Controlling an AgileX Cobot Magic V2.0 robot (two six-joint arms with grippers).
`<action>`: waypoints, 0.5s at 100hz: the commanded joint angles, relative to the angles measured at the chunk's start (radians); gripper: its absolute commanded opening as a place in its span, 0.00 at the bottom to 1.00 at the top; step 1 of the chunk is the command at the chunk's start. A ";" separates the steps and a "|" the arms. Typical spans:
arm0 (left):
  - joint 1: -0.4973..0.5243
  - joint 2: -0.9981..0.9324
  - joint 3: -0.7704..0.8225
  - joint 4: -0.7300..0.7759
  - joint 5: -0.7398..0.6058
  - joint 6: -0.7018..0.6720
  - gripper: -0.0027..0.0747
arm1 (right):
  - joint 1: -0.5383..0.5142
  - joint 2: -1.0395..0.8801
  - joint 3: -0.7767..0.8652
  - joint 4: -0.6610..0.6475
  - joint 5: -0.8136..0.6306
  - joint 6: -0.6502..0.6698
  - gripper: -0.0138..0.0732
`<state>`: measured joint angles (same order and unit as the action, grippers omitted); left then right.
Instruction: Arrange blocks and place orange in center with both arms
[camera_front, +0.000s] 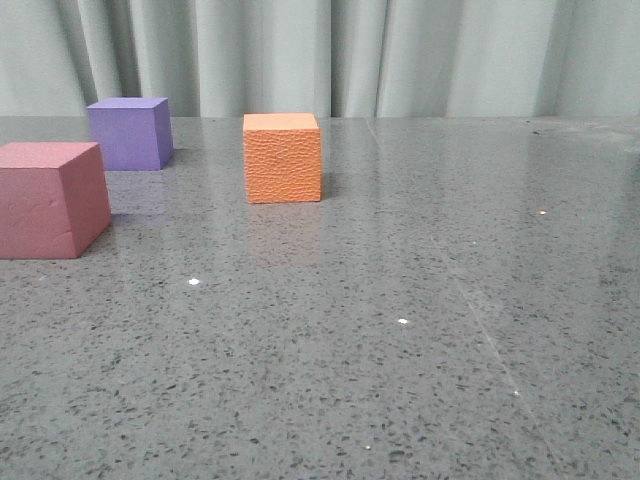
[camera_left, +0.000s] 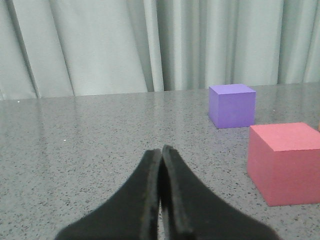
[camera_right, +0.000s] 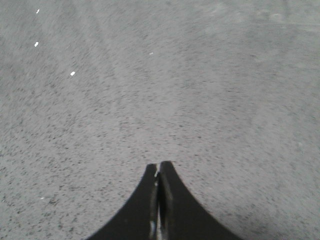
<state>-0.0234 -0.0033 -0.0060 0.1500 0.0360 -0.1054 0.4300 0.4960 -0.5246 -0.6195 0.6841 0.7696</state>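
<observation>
Left wrist view shows the left gripper (camera_left: 161, 150) with its two black fingers pressed together and nothing between them, low over the grey table (camera_left: 75, 140). From its tips, the pink-red cube (camera_left: 287, 162) sits near at about 3 o'clock and the purple cube (camera_left: 232, 105) farther off at about 2 o'clock; a thin orange sliver shows at the frame edge. The right gripper (camera_right: 159, 167) is likewise closed and empty, over bare table only. Nothing is grasped yet, so the work seems at its start. To do the first step well, the left fingers should probably open wide before reaching a cube, come square to two flat faces, and squeeze the soft foam gently. Only the front view shows the whole orange cube (camera_front: 283, 157), standing at 3 o'clock of the purple cube, well apart, with the pink-red cube nearest the camera.
</observation>
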 joint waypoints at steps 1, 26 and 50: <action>0.001 -0.034 0.056 -0.001 -0.077 -0.008 0.01 | -0.050 -0.081 0.022 -0.016 -0.094 -0.009 0.02; 0.001 -0.034 0.056 -0.001 -0.077 -0.008 0.01 | -0.238 -0.311 0.155 0.342 -0.302 -0.436 0.02; 0.001 -0.034 0.056 -0.001 -0.077 -0.008 0.01 | -0.352 -0.435 0.324 0.590 -0.547 -0.734 0.02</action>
<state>-0.0234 -0.0033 -0.0060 0.1500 0.0360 -0.1054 0.1081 0.0884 -0.2269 -0.0831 0.3011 0.1176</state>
